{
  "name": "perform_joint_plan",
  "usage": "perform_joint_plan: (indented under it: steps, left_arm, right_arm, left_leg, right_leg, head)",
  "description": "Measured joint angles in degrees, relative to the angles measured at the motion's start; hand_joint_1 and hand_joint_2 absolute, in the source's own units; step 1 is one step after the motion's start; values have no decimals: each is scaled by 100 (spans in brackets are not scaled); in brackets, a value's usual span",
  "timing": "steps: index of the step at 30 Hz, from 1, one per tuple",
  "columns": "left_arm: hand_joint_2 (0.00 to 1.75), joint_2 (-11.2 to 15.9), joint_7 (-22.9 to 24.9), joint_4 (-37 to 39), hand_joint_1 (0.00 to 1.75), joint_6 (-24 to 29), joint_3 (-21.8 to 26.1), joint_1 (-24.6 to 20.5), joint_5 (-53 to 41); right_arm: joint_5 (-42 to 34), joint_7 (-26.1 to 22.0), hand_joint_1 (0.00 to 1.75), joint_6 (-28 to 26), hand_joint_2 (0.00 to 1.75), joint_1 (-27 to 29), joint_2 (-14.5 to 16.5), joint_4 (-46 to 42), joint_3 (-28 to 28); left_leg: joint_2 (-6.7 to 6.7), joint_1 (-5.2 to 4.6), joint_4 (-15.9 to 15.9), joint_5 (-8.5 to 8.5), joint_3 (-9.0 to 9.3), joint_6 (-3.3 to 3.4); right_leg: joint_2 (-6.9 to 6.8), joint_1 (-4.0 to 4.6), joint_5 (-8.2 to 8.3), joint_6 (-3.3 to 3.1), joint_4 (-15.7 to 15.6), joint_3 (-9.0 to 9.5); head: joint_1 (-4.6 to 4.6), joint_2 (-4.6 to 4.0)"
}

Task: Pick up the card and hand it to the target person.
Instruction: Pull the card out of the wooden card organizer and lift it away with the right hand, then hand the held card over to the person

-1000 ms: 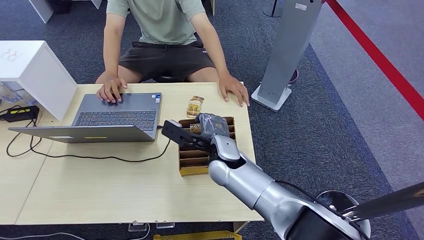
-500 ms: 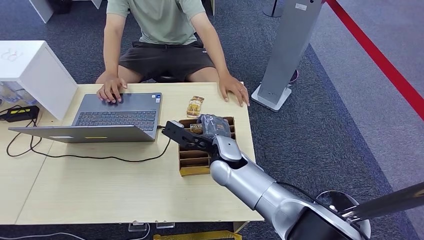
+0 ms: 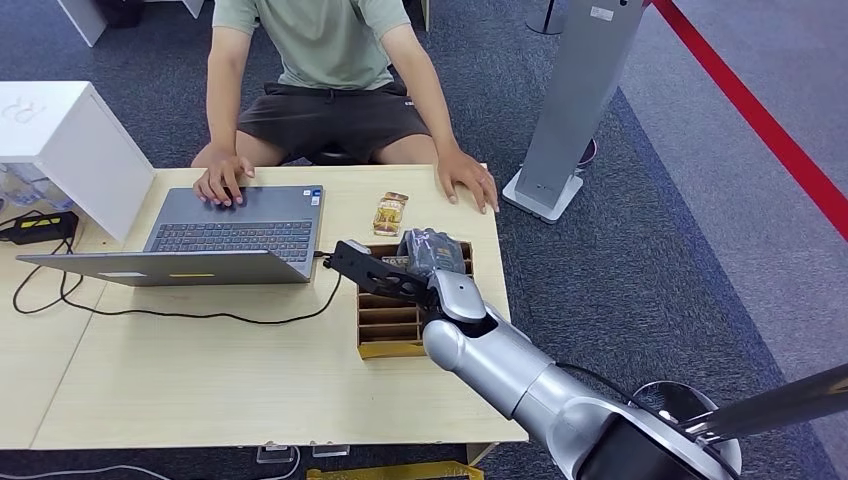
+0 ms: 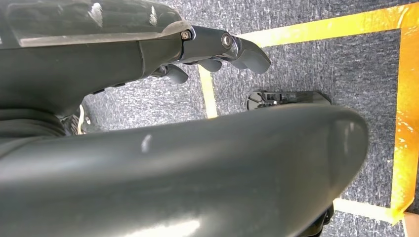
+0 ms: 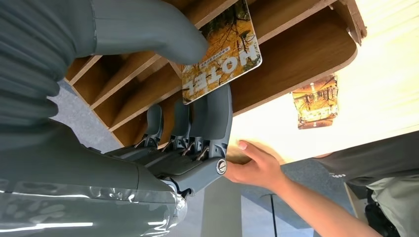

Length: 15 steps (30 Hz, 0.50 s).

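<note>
Shifted slightly since earlier, right hand point(image 5: 163, 98) pinches the orange-printed "HOTEL" card point(image 5: 222, 52) between thumb and fingers above the slotted wooden rack point(image 3: 385, 322) near the table's right edge. Left hand's point(image 4: 217, 47) state: cannot tell.

head: high, down on table point(image 3: 200, 370); right wrist: close, slotted box point(image 5: 306, 54)

My right arm point(image 3: 505, 365) is smooth silver metal with a rounded elbow; its hand point(image 5: 163, 133) has a grey ribbed cover, thick grey thumb, darker fingers point(image 5: 207, 118) and small screws.
</note>
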Motion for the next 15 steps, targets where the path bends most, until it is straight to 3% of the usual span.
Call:
perform_joint_plan:
  steps: [5, 10, 15]
  left_arm:
    - [0, 0, 0, 0, 0, -7, 0, 0, 0]
    - [0, 0, 0, 0, 0, -9, 0, 0, 0]
    - [0, 0, 0, 0, 0, 1, -2, 0, -9]
  right_arm:
    - [3, 2, 105, 19, 175, 11, -15, -21, -2]
    - [11, 5, 170, 26, 175, 24, -24, -42, -9]
    - [6, 15, 175, 33, 175, 73, -28, -74, -46]
  left_leg:
    - [0, 0, 0, 0, 0, 0]
    - [0, 0, 0, 0, 0, 0]
    - [0, 0, 0, 0, 1, 0]
  right_leg:
    - [0, 0, 0, 0, 0, 0]
    - [0, 0, 0, 0, 0, 0]
    - [0, 0, 0, 0, 0, 1]
  head:
    - [1, 0]
    - [5, 0]
    - [0, 0]
